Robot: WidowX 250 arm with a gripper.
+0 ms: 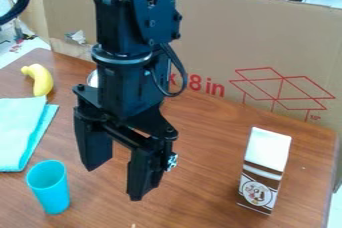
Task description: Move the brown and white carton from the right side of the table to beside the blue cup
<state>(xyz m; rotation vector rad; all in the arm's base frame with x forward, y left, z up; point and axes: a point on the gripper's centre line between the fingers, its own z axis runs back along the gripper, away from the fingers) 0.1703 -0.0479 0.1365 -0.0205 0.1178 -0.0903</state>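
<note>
The black gripper (119,181) hangs over the middle-left of the wooden table, its two fingers spread apart with nothing between them. To its left and slightly nearer the front, a turquoise cup (49,188) stands upright, not touching it. A white and brown carton (264,171) stands upright at the right of the table. At the back left lies a yellow banana (41,79), with a folded turquoise cloth (19,133) in front of it at the left edge. A silvery round object (92,78) is mostly hidden behind the arm.
A cardboard panel (267,52) with red print stands along the back edge of the brown table (207,147). The table's right edge runs just beyond the carton. Cables and equipment lie behind the panel.
</note>
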